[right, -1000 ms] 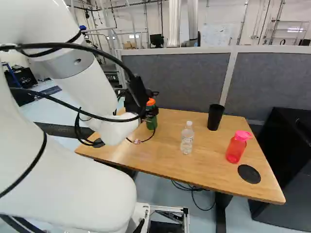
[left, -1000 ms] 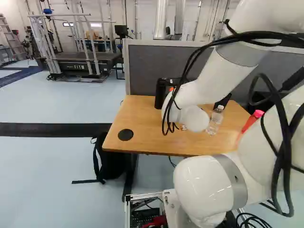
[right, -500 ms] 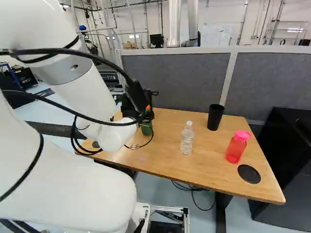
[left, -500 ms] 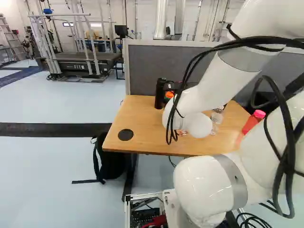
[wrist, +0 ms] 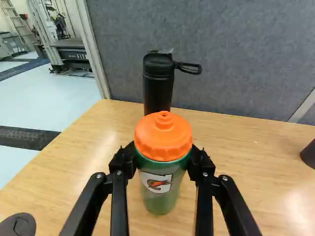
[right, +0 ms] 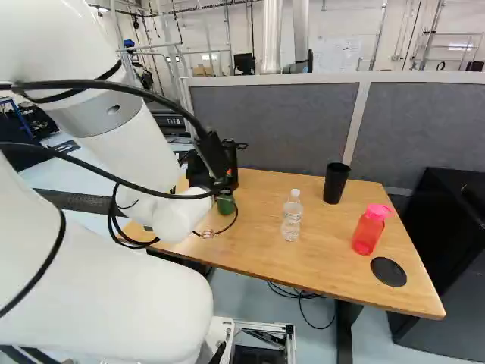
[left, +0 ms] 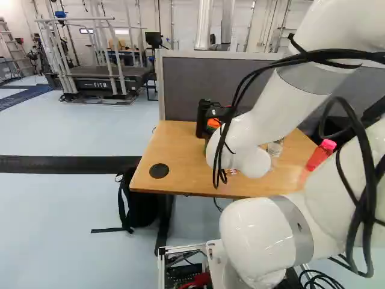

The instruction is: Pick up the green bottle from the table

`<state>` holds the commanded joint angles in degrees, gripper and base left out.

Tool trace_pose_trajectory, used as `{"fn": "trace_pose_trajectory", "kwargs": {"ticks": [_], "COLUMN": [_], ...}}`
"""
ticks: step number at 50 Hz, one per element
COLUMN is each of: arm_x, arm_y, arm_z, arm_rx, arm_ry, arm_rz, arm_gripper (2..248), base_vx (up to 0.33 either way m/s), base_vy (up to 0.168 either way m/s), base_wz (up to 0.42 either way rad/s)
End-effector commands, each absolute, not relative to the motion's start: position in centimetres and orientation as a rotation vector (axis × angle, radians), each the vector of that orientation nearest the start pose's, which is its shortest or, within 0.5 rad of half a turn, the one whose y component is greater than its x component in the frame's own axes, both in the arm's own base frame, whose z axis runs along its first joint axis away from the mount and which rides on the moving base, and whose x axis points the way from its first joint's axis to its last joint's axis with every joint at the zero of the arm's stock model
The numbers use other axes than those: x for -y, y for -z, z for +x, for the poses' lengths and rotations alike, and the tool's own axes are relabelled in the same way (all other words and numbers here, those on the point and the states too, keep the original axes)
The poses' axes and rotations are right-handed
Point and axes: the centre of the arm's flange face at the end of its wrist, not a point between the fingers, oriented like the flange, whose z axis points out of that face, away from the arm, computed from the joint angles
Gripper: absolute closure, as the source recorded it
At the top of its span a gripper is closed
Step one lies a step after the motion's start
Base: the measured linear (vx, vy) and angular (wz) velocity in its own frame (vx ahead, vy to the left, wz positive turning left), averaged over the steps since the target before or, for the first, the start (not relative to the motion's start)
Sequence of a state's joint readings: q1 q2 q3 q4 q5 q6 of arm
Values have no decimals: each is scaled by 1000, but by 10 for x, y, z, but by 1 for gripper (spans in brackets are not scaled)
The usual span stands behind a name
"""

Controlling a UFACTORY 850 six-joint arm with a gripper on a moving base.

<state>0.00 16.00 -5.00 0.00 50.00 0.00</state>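
In the left base view a black part of my gripper shows behind the cables and the white wrist; its fingertips are hidden. Seen from the wrist, the gripper is shut on the green bottle, one finger on each side just below its orange cap. The bottle stands roughly upright over the wooden table; whether its base touches the top, I cannot tell. Its green body peeks out beyond my wrist in the right base view.
A black bottle stands just behind the green one, near the grey partition. Farther along the table are a clear bottle, a black cup and a red bottle. A backpack lies below the table.
My wrist has come lower and slightly nearer the base, and the green bottle has moved down with it in both base views. The base has not moved.
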Motion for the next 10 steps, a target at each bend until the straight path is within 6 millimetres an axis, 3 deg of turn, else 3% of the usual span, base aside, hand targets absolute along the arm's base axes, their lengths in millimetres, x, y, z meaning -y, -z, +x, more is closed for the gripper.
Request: {"fn": "trace_pose_trajectory", "kwargs": {"ticks": [10], "arm_x": [0], "arm_y": [-366], "arm_z": [270], "arm_rx": [0], "arm_ry": [1824], "arm_rz": [-2558], "arm_gripper": [128], "base_vx": [0], "base_vy": [0], "base_wz": [0]}}
